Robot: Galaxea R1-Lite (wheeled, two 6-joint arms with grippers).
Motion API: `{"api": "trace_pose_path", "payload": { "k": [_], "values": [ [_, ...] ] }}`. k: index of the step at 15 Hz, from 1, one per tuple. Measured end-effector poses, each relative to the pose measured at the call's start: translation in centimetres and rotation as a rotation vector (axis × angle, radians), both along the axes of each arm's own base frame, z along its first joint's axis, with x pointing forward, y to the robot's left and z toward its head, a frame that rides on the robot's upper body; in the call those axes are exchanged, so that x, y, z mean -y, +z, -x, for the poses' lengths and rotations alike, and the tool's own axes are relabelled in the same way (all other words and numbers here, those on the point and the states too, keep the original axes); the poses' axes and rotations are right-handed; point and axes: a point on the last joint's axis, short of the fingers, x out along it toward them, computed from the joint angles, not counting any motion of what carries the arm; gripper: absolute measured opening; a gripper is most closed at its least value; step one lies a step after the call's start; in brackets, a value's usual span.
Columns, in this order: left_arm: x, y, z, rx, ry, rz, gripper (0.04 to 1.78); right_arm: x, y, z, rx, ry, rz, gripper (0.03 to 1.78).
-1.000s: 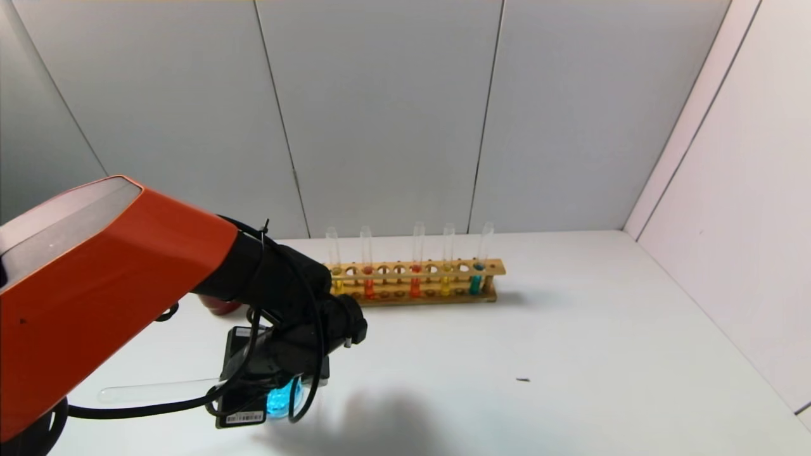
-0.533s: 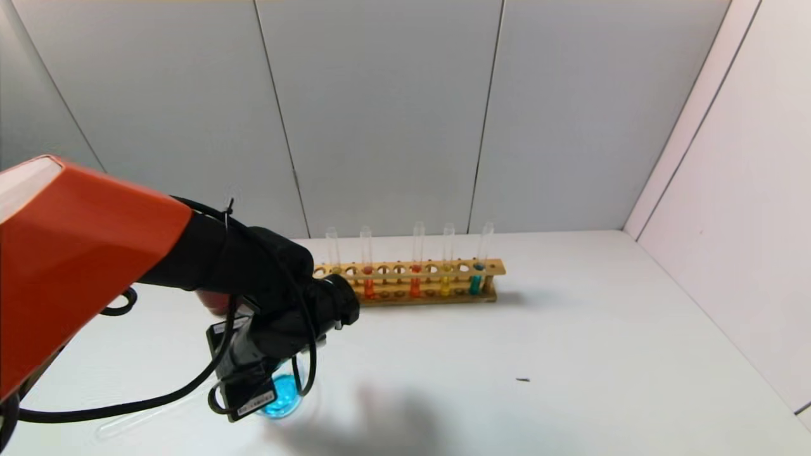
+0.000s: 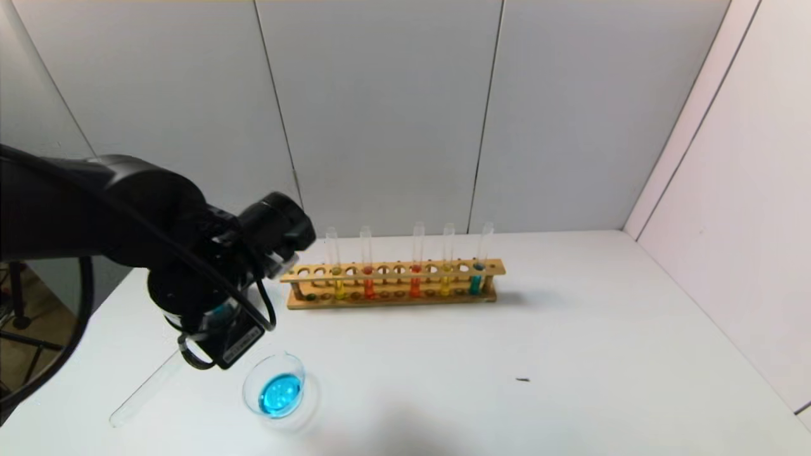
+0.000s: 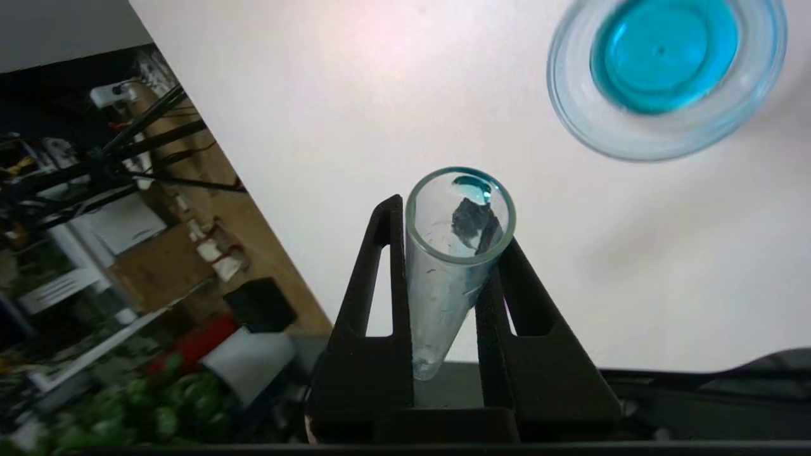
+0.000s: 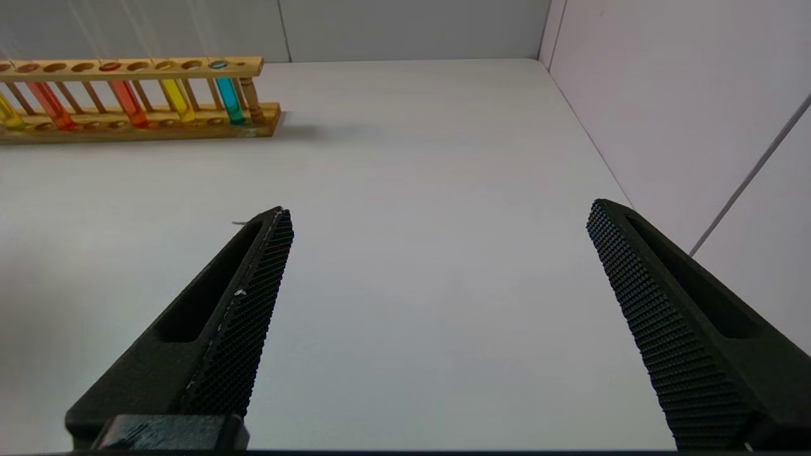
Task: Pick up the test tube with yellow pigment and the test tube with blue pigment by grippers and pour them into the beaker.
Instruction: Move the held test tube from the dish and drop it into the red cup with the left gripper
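White bench point(image 3: 570, 329), matte, evenly lit, soft shadows. Far wall point(image 3: 380, 114): grey panels with vertical seams. Right wall point(image 3: 747, 221): pale panel with a thin dark seam, meeting the bench edge. Beyond the bench's left edge: wood-tone floor point(image 4: 190, 253), dark stand legs point(image 3: 16, 304), cluttered equipment, blurred green and red items point(image 4: 158, 392).

My left arm point(image 3: 95, 209) reaches in from left of frame, left gripper point(image 4: 443, 278) clamped on a tilted glass tube point(image 4: 453, 253). My right gripper point(image 5: 437, 329) fills the lower frame of its wrist view, fingers point(image 5: 247, 316) spread wide.
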Motion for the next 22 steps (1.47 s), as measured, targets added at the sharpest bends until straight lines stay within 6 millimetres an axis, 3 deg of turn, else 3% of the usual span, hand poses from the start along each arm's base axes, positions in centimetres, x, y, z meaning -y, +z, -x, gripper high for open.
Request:
{"api": "trace_pose_path", "payload": {
  "k": [5, 9, 15, 22],
  "values": [
    [-3.6, 4.6, -0.8, 0.201, 0.086, 0.217, 0.33, 0.0, 0.0, 0.0, 0.0, 0.0, 0.0, 1.7],
    [-6.1, 6.6, -3.2, 0.395, 0.144, 0.352, 0.33, 0.0, 0.0, 0.0, 0.0, 0.0, 0.0, 1.7],
    [-9.6, 7.4, -9.1, 0.603, 0.214, 0.46, 0.33, 0.0, 0.0, 0.0, 0.0, 0.0, 0.0, 1.7],
    [-11.7, 5.0, -15.4, 0.74, 0.238, 0.484, 0.33, 0.0, 0.0, 0.0, 0.0, 0.0, 0.0, 1.7]
  ]
}}
